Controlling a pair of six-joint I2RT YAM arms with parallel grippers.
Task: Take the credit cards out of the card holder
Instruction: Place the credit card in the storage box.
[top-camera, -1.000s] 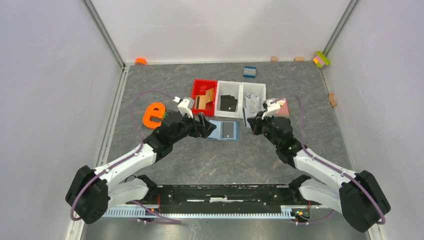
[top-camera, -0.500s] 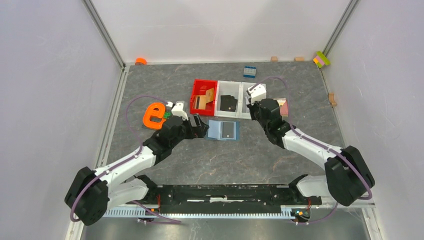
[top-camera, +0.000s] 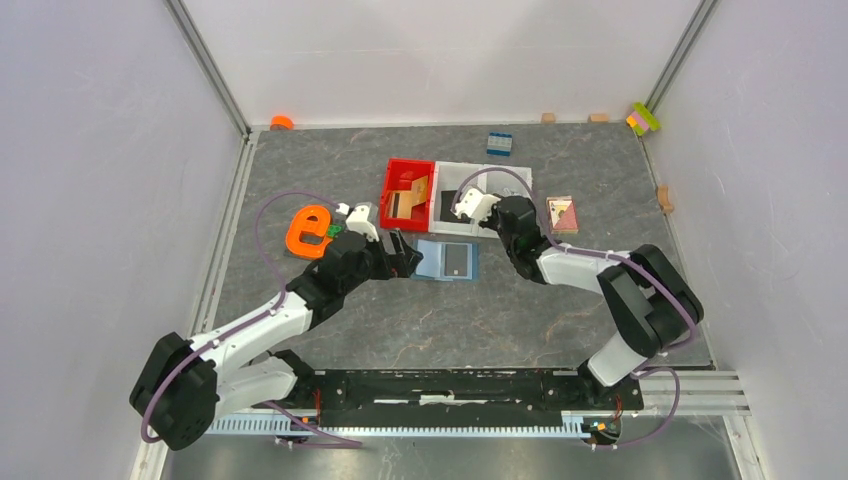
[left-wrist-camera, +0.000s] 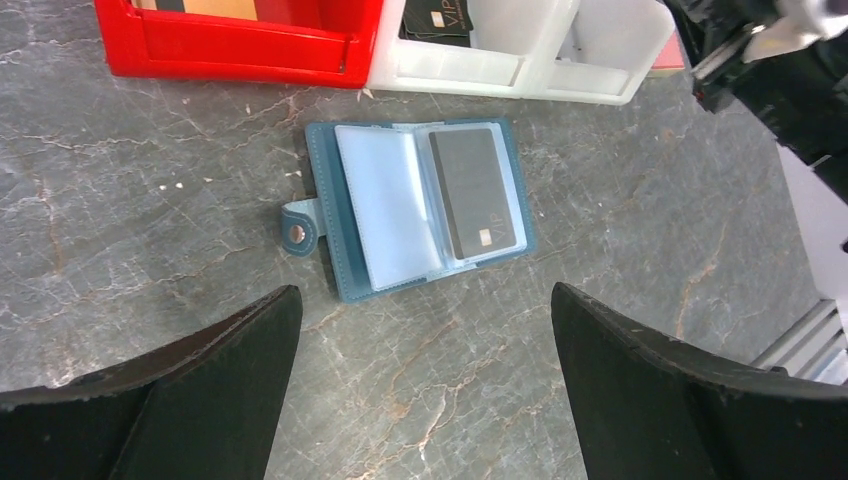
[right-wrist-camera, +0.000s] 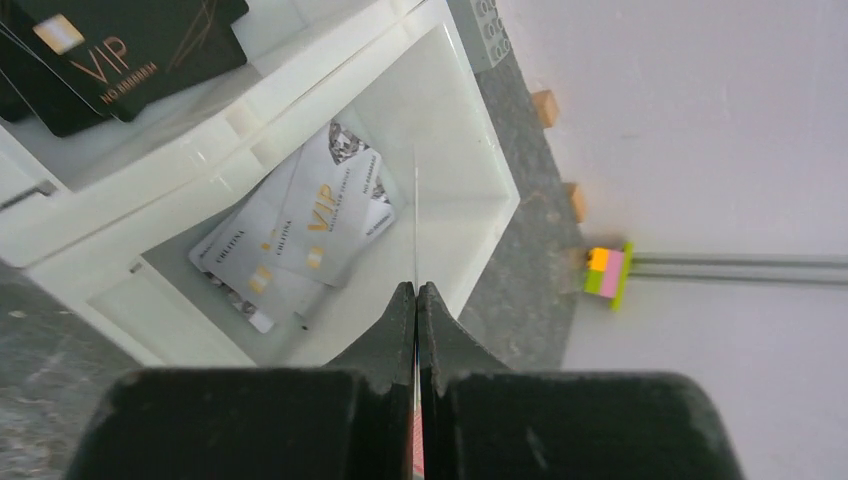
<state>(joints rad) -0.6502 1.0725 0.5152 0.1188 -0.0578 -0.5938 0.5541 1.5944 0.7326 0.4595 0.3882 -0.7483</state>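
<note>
The steel-blue folding card holder (left-wrist-camera: 415, 205) lies open and flat on the grey stone-patterned table (left-wrist-camera: 150, 200), just on the near side of a row of three plastic bins. A dark grey credit card (left-wrist-camera: 475, 193) sits in its right clear pocket. The left gripper (left-wrist-camera: 422, 300) is just left of it, jaws spread wide and empty. Farther right, the right gripper (right-wrist-camera: 416, 290) is pinched on a thin card (right-wrist-camera: 415, 200) seen edge-on, above the white right-hand bin (right-wrist-camera: 460, 130) holding silvery-grey cards (right-wrist-camera: 310, 225).

One card holder (left-wrist-camera: 385, 215), one red bin (left-wrist-camera: 240, 50), two white bins (left-wrist-camera: 450, 68).
</note>
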